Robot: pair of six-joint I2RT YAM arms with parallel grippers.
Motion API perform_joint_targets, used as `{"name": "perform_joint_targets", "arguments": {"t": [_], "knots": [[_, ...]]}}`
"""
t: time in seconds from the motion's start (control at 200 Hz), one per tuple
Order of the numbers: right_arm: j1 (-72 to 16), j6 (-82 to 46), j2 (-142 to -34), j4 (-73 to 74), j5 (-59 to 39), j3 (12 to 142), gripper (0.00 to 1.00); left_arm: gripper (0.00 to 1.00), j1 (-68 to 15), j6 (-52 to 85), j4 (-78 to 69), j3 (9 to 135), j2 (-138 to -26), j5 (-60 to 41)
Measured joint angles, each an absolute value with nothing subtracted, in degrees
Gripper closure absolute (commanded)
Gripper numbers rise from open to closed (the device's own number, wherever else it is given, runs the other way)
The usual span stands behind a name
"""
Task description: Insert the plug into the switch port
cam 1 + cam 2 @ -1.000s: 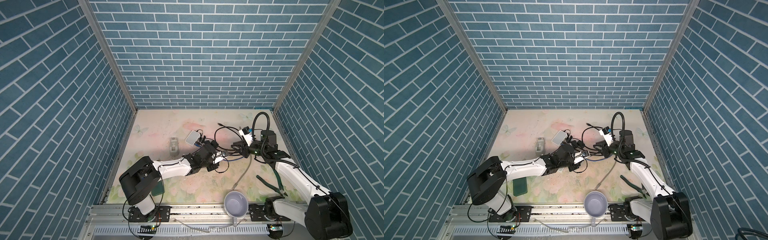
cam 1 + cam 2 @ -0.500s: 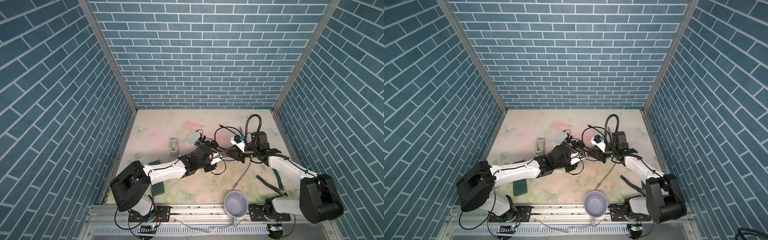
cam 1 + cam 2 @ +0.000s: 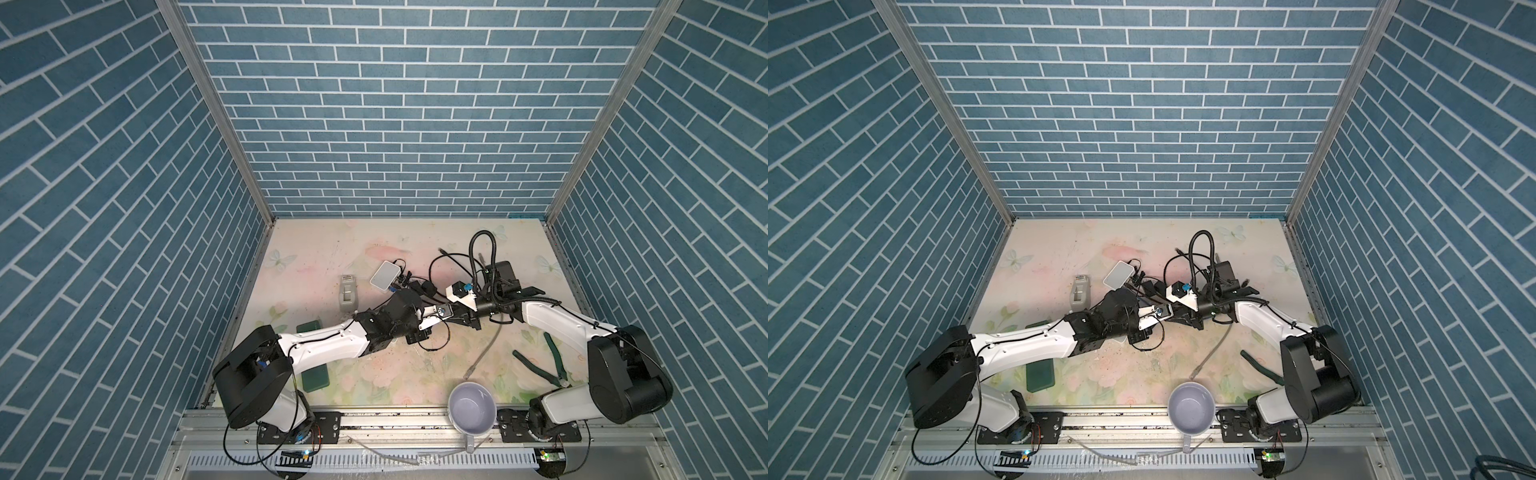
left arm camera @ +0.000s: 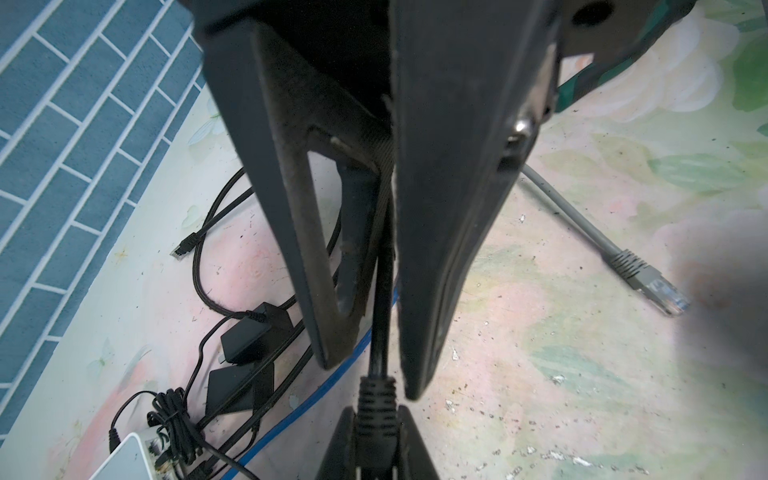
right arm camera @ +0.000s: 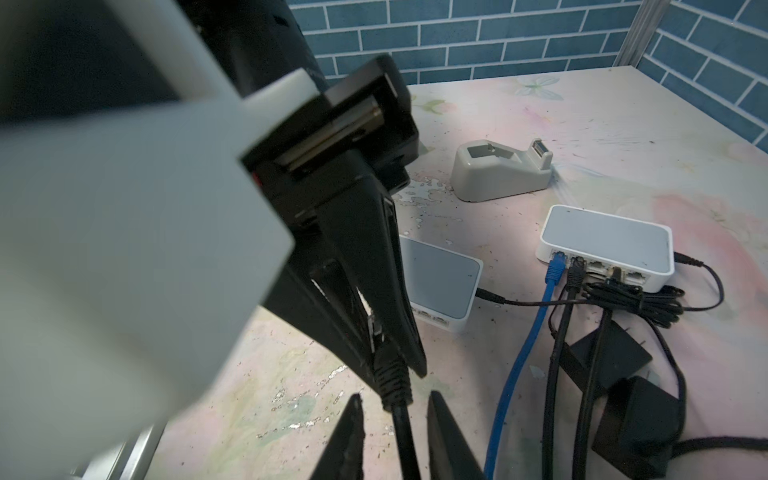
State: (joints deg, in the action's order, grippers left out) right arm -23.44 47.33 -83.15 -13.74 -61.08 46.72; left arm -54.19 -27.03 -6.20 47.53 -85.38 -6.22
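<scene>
My left gripper (image 4: pixel 376 411) is shut on a black plug (image 4: pixel 376 419), held by its ribbed boot; the plug's tip is hidden between the fingers. My right gripper (image 5: pixel 395 397) faces it, open, its fingers astride the black cable (image 5: pixel 112 436) just behind the boot (image 5: pixel 392 378) without touching it. In both top views the two grippers meet mid-table, left gripper (image 3: pixel 446 312) against right gripper (image 3: pixel 463 313). A white switch (image 5: pixel 606 245) lies beyond with a blue and a black cable plugged in. A second white switch (image 5: pixel 440 282) lies beside the left fingers.
A grey tape dispenser (image 3: pixel 348 293) stands left of the switch (image 3: pixel 385 275). Black power adapters (image 5: pixel 611 357) and tangled leads lie near it. A loose grey network cable (image 3: pixel 484 353), green pliers (image 3: pixel 548 365), a mug (image 3: pixel 473 408) and green pads (image 3: pixel 316 376) lie toward the front.
My right gripper has come left and down from near the cable loops to meet the left gripper's tips. The left gripper has kept its hold on the plug.
</scene>
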Motion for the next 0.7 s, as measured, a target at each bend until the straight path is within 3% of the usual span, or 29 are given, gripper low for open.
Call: {"name": "perform_joint_targets", "arguments": {"t": [0.7], "knots": [[-24.45,51.09,-87.88,-16.36,-61.78,49.25,0.81,0.91,-54.19,-28.36,-6.15,47.53,-85.38,-6.02]]}}
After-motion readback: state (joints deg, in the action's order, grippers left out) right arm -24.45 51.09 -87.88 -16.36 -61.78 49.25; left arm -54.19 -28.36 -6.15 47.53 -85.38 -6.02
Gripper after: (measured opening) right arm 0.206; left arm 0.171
